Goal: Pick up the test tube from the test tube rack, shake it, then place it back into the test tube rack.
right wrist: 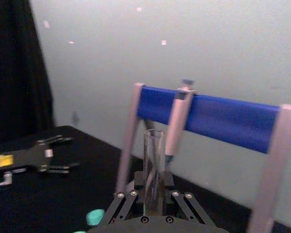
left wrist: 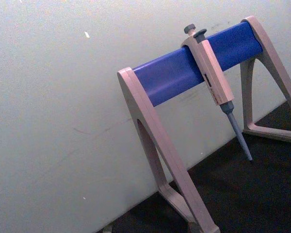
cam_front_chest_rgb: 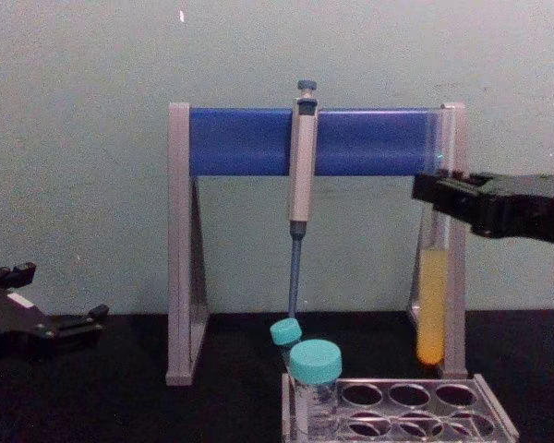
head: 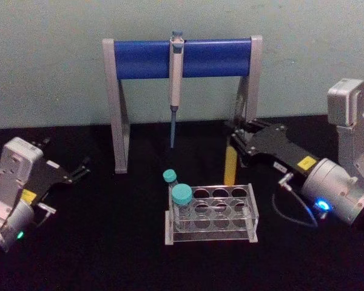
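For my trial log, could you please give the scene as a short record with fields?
test tube rack: holds two teal-capped vials at its left end
test tube: out of the rack, upright, yellow liquid in its lower part
right gripper: shut on the test tube, near the rack's back right
left gripper: open, idle at the left
pipette: hanging on the blue-bar stand

Free holes in test tube rack (head: 218, 234) right of teal-capped vials (head: 182, 195); stand (head: 139, 59) behind

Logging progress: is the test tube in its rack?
Out: the right hand holds the test tube upright behind the rack; left hand parked open.
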`<action>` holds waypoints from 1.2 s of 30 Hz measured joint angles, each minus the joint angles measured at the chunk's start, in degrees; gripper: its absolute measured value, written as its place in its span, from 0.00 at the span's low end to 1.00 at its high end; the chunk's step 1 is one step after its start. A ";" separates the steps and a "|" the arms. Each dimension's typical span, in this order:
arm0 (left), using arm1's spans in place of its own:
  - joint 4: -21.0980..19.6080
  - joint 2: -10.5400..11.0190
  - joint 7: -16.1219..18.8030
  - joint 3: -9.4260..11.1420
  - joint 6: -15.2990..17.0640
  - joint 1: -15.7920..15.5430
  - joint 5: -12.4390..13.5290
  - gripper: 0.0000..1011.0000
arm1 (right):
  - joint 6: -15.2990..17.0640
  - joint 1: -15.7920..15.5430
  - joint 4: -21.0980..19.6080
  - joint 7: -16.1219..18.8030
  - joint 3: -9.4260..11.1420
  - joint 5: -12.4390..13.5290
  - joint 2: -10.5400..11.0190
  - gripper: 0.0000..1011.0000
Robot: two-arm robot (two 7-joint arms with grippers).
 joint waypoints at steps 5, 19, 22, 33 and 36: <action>0.00 0.00 0.00 0.00 0.00 0.00 0.00 0.99 | -0.41 1.04 0.58 1.97 -2.10 0.72 -0.80 0.22; 0.00 0.00 0.00 0.00 0.00 0.00 0.00 0.99 | -2.38 6.96 6.69 -1.00 -3.87 -1.54 -4.81 0.22; 0.00 0.00 0.00 0.00 0.00 0.00 0.00 0.99 | -2.18 7.01 6.95 -1.87 -3.43 -2.15 -4.98 0.22; 0.00 0.00 0.00 0.00 0.00 0.00 0.00 0.99 | -1.14 5.31 5.11 -3.02 -1.48 -4.32 -3.33 0.22; 0.00 0.00 0.00 0.00 0.00 0.00 0.00 0.99 | -0.41 4.42 3.81 -2.90 -1.05 -4.63 -2.22 0.22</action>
